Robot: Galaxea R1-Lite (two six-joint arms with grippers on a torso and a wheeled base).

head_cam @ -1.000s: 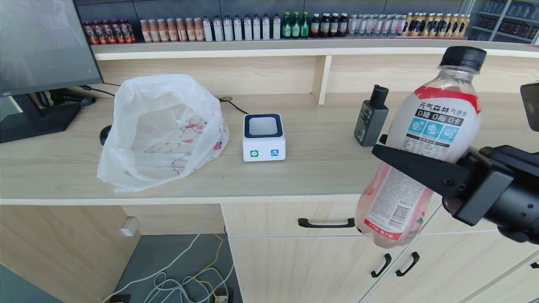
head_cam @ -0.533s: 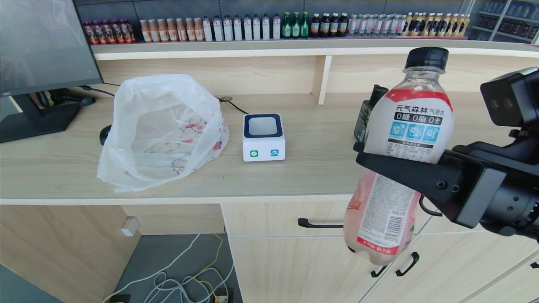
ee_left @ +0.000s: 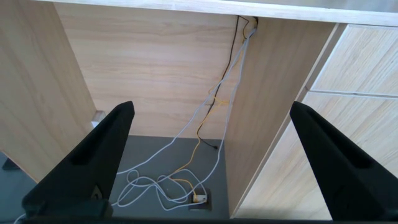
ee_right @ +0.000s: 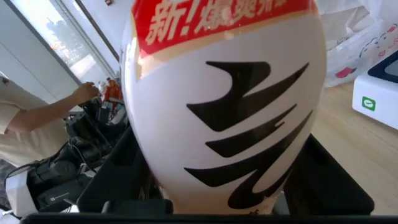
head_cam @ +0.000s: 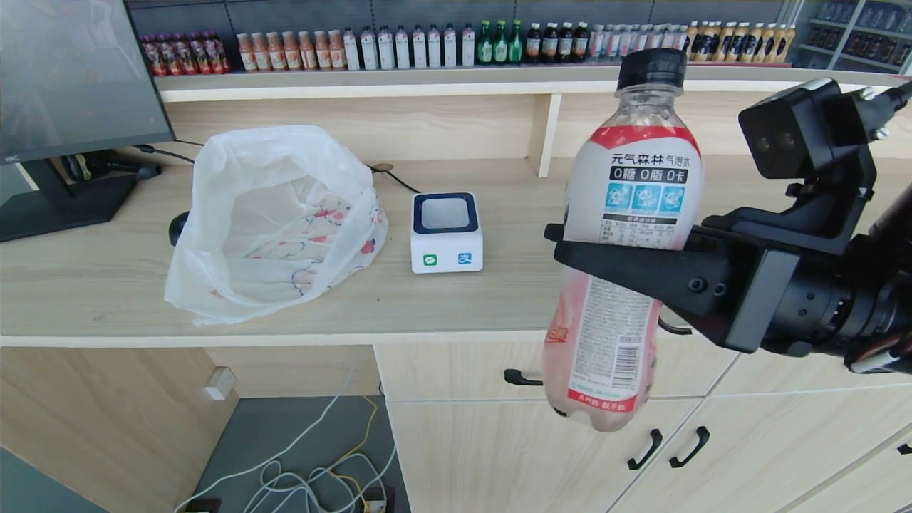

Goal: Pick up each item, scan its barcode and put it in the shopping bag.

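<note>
Counter (head_cam: 107, 278) | right pincer (head_cam: 556, 241) grips bottle (head_cam: 638, 206) at front edge | left pincer (ee_left: 212, 115) open

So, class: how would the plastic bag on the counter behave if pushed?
The shopping bag looks thin and crumpled, so probably floppy. Nothing bulky shows through it, so it would likely slide or collapse rather than resist.

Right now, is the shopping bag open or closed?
Open: the shopping bag sits on the counter with its mouth spread wide, its inside showing.

Bag (head_cam: 274, 221) left of scanner (head_cam: 446, 231) — mouse (head_cam: 177, 228), perhaps, behind.
</note>
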